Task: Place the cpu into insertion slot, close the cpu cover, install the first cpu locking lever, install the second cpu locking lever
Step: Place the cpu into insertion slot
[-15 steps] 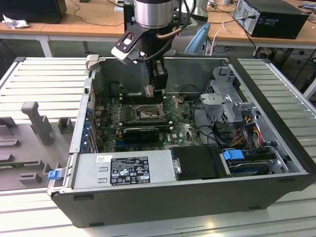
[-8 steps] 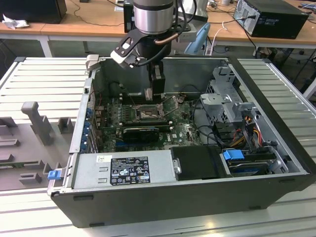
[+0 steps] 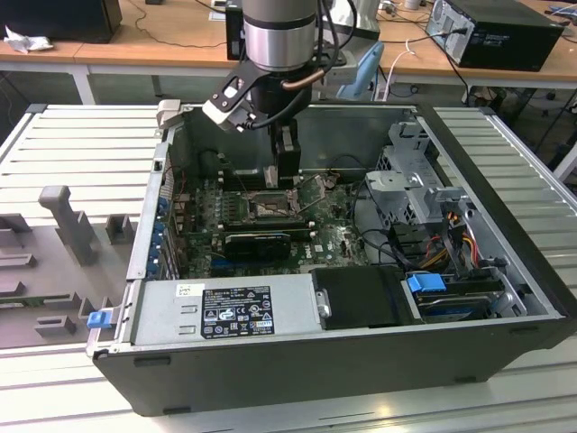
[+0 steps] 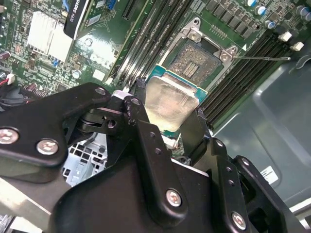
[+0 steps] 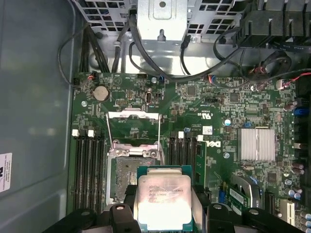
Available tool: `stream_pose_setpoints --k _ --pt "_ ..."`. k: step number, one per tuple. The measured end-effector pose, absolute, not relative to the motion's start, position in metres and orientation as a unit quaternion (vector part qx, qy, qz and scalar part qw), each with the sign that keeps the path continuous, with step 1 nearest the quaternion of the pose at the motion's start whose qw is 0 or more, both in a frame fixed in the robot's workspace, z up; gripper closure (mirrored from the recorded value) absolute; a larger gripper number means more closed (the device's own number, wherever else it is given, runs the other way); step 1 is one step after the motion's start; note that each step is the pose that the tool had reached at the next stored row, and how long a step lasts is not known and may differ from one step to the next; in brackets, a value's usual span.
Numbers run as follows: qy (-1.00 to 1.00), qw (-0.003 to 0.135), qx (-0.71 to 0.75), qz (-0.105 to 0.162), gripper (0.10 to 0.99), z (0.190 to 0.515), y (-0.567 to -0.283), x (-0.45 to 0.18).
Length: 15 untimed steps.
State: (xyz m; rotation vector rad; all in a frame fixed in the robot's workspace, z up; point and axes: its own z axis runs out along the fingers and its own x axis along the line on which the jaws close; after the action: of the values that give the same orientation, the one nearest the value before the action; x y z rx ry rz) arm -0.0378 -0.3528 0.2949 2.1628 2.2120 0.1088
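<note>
The arm reaches down into an open computer case that lies on its side on the ribbed metal table. The pincer hangs over the far middle of the green board inside.

In both wrist views the pincer is set wide on the cpu. One black finger presses one edge of the chip and its mate presses the opposite edge. The chip's silvery face is turned toward the cameras.

The cpu is not seated. In the first wrist view it overlaps one corner of the insertion slot, and the rest of the slot's dark contact field lies bare. In the second wrist view the slot shows just beyond the chip's edge. Whether the chip touches the slot's rim I cannot tell.

The cpu cover stands swung up on the side of the slot away from the chip, with green board showing through its square window. A thin metal lever rod sticks out sideways from the slot's frame.

Long black memory slots flank the slot, and a finned silver heat sink sits well apart from it. In the exterior view the slot lies right beneath the pincer. A labelled power supply fills the case's near wall, and a grey fixture sits on the table at the exterior view's left.
</note>
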Motion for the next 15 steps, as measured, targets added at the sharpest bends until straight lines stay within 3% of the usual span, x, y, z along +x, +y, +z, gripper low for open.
stream_pose_setpoints --k 15 --pt "0.714 0.023 0.698 0.035 0.561 0.2896 -0.3528 -0.0378"
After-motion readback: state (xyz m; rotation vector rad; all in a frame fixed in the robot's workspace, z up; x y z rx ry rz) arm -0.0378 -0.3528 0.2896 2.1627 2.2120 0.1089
